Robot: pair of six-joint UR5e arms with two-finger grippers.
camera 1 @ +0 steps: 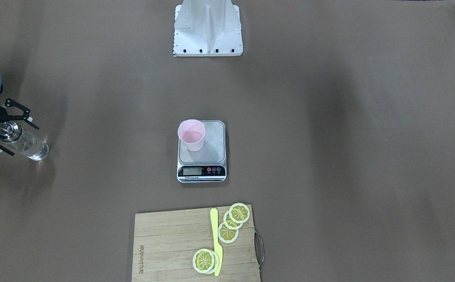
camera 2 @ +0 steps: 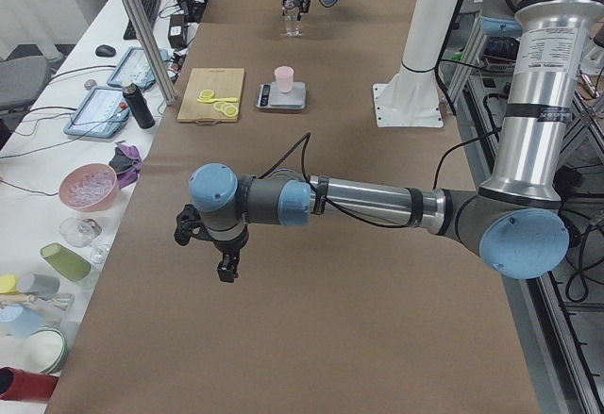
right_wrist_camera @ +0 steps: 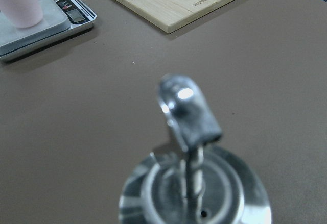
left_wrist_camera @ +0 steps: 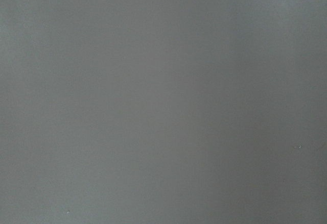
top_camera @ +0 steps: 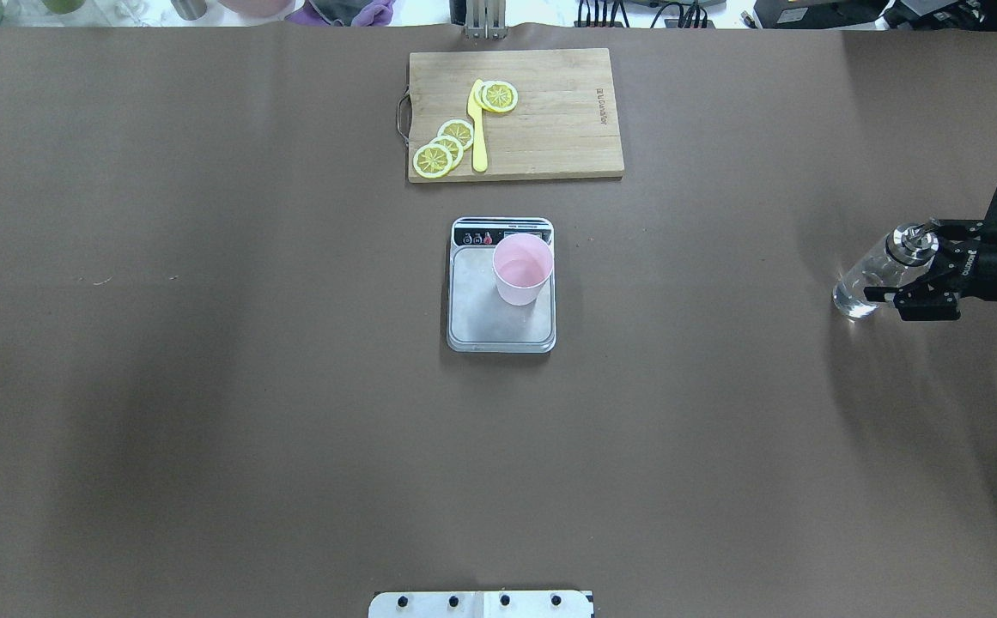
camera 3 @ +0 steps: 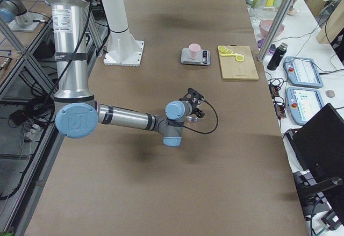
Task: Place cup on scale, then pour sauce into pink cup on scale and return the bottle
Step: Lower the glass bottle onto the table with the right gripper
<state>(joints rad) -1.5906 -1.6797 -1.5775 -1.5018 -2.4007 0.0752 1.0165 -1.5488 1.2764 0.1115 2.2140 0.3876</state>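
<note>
Bottle (top_camera: 866, 281): clear glass, metal spout, upright at the overhead view's far right. Likely slick and breakable. Right gripper (top_camera: 902, 260) fingers are spread astride its neck, not pinching. You should take it around the body.

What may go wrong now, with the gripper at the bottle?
The right gripper flanks the bottle only near its cap; it may swing or slip if lifted. The cup stands near the edge of the scale platform, so a nudge from the spout might tip it off.
</note>
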